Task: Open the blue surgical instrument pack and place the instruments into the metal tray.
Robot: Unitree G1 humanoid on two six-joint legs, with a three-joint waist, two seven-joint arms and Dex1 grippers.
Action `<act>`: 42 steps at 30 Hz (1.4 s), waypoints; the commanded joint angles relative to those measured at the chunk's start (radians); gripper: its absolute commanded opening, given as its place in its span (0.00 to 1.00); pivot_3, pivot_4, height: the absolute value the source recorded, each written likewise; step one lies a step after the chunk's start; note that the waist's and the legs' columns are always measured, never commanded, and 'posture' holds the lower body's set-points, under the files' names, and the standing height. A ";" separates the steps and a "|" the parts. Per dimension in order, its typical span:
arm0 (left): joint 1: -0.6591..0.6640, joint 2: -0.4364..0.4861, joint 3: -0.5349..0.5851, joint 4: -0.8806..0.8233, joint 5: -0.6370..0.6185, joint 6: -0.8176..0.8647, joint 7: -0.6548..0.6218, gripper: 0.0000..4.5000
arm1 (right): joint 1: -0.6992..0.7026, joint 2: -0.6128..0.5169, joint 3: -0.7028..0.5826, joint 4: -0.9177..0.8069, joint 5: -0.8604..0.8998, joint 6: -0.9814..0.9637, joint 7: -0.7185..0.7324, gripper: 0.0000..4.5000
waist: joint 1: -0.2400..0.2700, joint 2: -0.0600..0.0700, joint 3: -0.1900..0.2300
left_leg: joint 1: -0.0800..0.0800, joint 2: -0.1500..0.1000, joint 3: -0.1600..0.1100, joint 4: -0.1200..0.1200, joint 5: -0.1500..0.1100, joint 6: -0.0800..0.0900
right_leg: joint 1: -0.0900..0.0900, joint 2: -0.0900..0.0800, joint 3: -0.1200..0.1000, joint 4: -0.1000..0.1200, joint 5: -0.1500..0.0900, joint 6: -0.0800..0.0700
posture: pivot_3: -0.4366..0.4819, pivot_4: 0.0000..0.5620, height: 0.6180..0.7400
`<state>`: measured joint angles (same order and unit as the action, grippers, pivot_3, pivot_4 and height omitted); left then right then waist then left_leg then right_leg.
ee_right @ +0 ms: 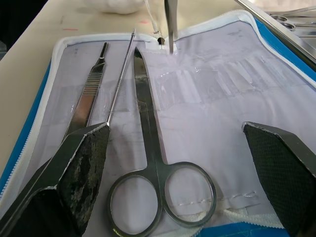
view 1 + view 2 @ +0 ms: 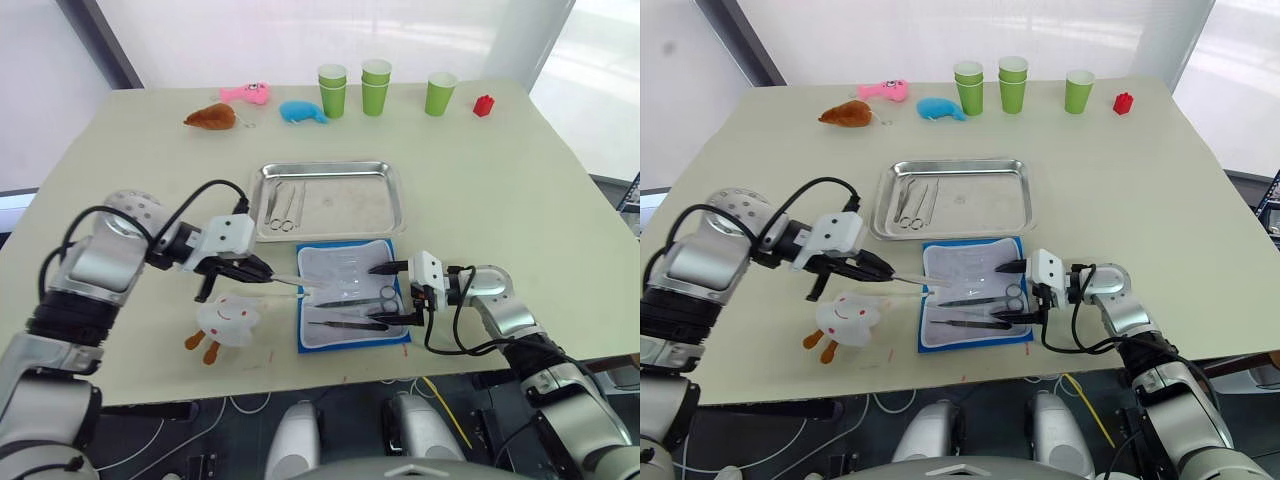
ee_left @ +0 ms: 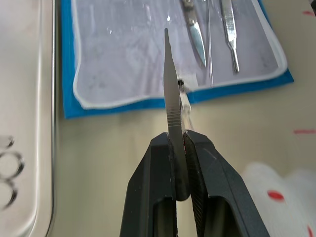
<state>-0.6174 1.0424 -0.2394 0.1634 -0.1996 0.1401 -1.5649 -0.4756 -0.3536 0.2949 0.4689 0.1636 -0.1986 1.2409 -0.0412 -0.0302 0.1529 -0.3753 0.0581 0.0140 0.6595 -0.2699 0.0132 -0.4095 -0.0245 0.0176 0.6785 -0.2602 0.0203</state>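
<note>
The blue surgical instrument pack [image 2: 352, 328] lies open on the table, pale lining up, just in front of the metal tray [image 2: 330, 232]. One ring-handled instrument and two slim ones lie in the tray's left part. On the lining lie scissors [image 1: 153, 163], a flat handle [image 1: 89, 98] and a thin probe [image 1: 121, 74]. My left gripper [image 2: 262, 272] is shut on a flat silvery instrument [image 3: 172, 94], whose tip points at the pack's left edge. At the pack's right edge my right gripper [image 1: 177, 127] stands open, its fingers on either side of the scissors' rings.
A white tooth plush [image 2: 226, 322] lies just under my left gripper. Along the far edge stand three sets of green cups [image 2: 376, 86], a red block [image 2: 484, 105], and pink [image 2: 247, 93], blue [image 2: 302, 112] and brown [image 2: 211, 118] plush toys.
</note>
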 commanded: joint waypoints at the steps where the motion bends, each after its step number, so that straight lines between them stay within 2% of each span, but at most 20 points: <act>1: -0.074 -0.020 0.072 -0.021 -0.083 0.107 -0.013 0.01 | 0.035 -0.003 0.044 0.081 -0.069 0.025 -0.008 1.00 | 0.001 -0.001 0.000 | 0.000 0.000 0.000 0.000 0.000 0.000 | 0.000 0.000 0.000 0.000 0.000 0.000 | 0.48 0.27 1.00; 8: -0.114 -0.157 0.158 -0.068 -0.127 0.320 0.243 0.01 | 0.033 -0.004 0.046 0.083 -0.070 0.023 -0.004 1.00 | 0.000 -0.001 0.000 | 0.000 0.000 0.000 0.000 0.000 0.000 | 0.000 0.000 0.000 0.000 0.000 0.000 | 0.48 0.27 1.00; 12: -0.108 -0.304 0.218 -0.145 -0.117 0.487 0.547 0.01 | 0.032 -0.005 0.047 0.085 -0.073 0.020 -0.001 1.00 | 0.001 -0.001 -0.001 | 0.000 0.000 0.000 0.000 0.000 0.000 | 0.000 0.000 0.000 0.000 0.000 0.000 | 0.48 0.27 1.00; 20: -0.070 -0.536 0.261 -0.274 -0.082 0.686 0.953 0.01 | 0.031 -0.008 0.046 0.087 -0.074 0.016 0.000 1.00 | 0.000 -0.002 -0.001 | 0.000 0.000 -0.001 0.001 0.000 0.000 | 0.000 0.000 0.001 0.000 0.001 0.000 | 0.48 0.27 1.00; 26: -0.060 -0.692 0.286 -0.253 -0.032 0.706 1.197 0.01 | 0.027 -0.006 0.048 0.092 -0.076 0.014 0.000 1.00 | 0.000 -0.002 -0.001 | 0.000 0.000 -0.001 0.001 0.000 0.000 | 0.001 -0.001 0.001 0.001 0.001 0.000 | 0.48 0.27 1.00; 33: -0.066 -0.817 0.301 -0.151 0.042 0.664 1.405 0.01 | 0.025 0.000 0.049 0.095 -0.076 0.012 -0.001 1.00 | 0.000 -0.002 -0.001 | 0.000 0.000 -0.001 0.001 0.000 0.000 | 0.001 -0.001 0.001 0.000 0.001 0.000 | 0.48 0.27 1.00; 42: -0.086 -0.891 0.281 -0.030 0.100 0.635 1.513 0.01 | 0.029 -0.002 0.048 0.094 -0.077 0.012 -0.004 1.00 | 0.000 -0.002 -0.001 | 0.001 -0.001 -0.001 0.000 0.000 -0.001 | 0.001 -0.001 0.000 0.000 0.001 0.000 | 0.48 0.27 1.00</act>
<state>-0.6740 0.1652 0.0386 0.1347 -0.1092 0.7959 -0.0685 -0.4872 -0.3507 0.2963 0.4884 0.1635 -0.2064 1.2540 -0.0413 -0.0325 0.1517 -0.3747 0.0574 0.0131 0.6599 -0.2698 0.0127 -0.4086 -0.0256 0.0180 0.6789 -0.2590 0.0201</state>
